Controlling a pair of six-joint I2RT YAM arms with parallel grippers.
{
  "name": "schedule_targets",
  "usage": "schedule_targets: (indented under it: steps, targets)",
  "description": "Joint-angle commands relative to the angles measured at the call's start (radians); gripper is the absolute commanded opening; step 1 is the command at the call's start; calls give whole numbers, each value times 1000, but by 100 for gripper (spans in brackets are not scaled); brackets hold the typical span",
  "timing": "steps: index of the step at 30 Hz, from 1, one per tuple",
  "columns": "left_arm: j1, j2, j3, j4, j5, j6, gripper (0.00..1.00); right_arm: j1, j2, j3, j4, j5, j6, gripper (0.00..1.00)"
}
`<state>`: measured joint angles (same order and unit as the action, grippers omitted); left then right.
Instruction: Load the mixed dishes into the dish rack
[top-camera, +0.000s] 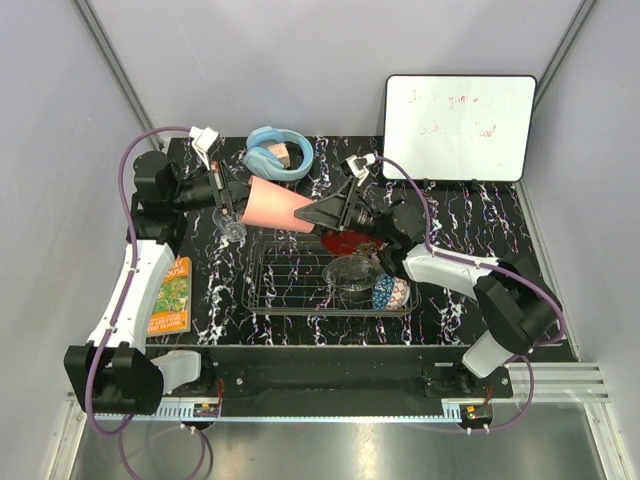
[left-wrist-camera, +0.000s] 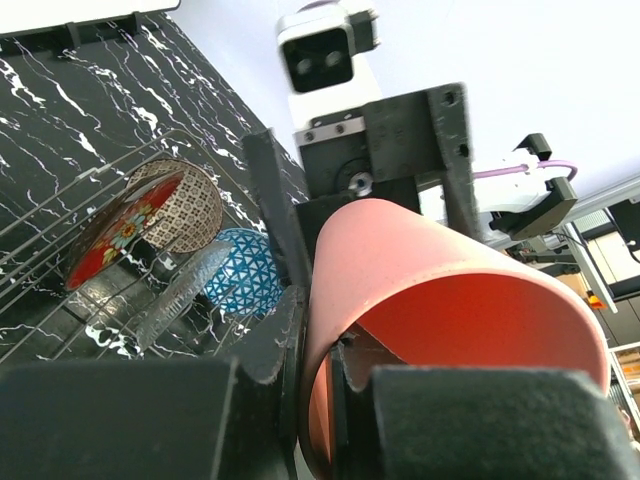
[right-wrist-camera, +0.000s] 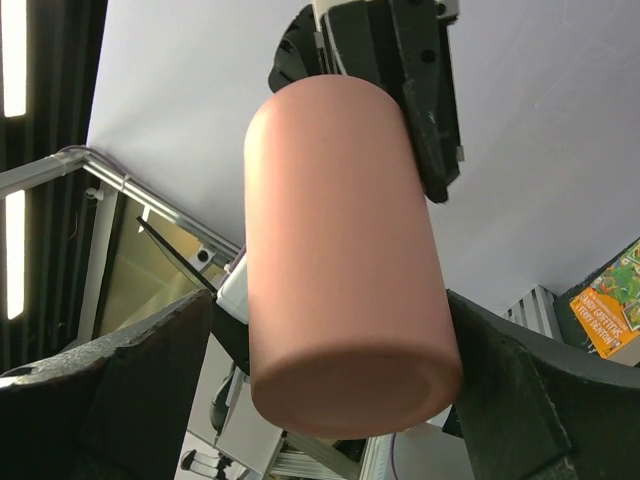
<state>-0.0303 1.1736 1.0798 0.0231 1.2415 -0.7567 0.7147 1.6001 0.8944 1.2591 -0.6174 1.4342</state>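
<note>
Horizontal salmon-pink plastic cup (top-camera: 278, 205), rim pinched by the left gripper (top-camera: 231, 196), base lying inside the wide-open, empty-handed right gripper (top-camera: 325, 212).

A robotics lab test cell rather than a kitchen: plain grey panel walls (top-camera: 300, 60) close in a black marbled table (top-camera: 470, 215), and aluminium frame struts (top-camera: 116, 68) run up at 11 and 1 o'clock. The left arm (top-camera: 135, 285) and right arm (top-camera: 450, 268) stand at 7 and 5 o'clock behind a slotted metal rail (top-camera: 330, 408), with purple cables (top-camera: 125, 180) looping off them. A whiteboard (top-camera: 458, 128) with faint red writing stands at 1 o'clock. The right wrist view catches ceiling strip lights (right-wrist-camera: 14, 45) and more metal framing
</note>
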Motion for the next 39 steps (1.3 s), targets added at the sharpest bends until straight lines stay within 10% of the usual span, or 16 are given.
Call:
schedule_targets:
  steps: [1,5,12,16,23,39]
  targets:
    - [-3,-29,-20,47,-25,3,0,19,-16,73,31,10,-20,100]
    - [-3,-34,-12,44,-28,5,0,28,6,81,49,5,2,89]
    - [1,-35,9,-55,-45,80,1,28,0,61,40,-2,3,20]
    - [21,-9,97,-305,-65,319,31,17,-72,54,-166,-8,-101,2]
    - [323,34,163,-600,-108,533,84,0,-291,305,-1301,174,-760,0]
    - [386,-95,6,-620,-379,790,83,134,355,1265,-2302,731,-1202,0]
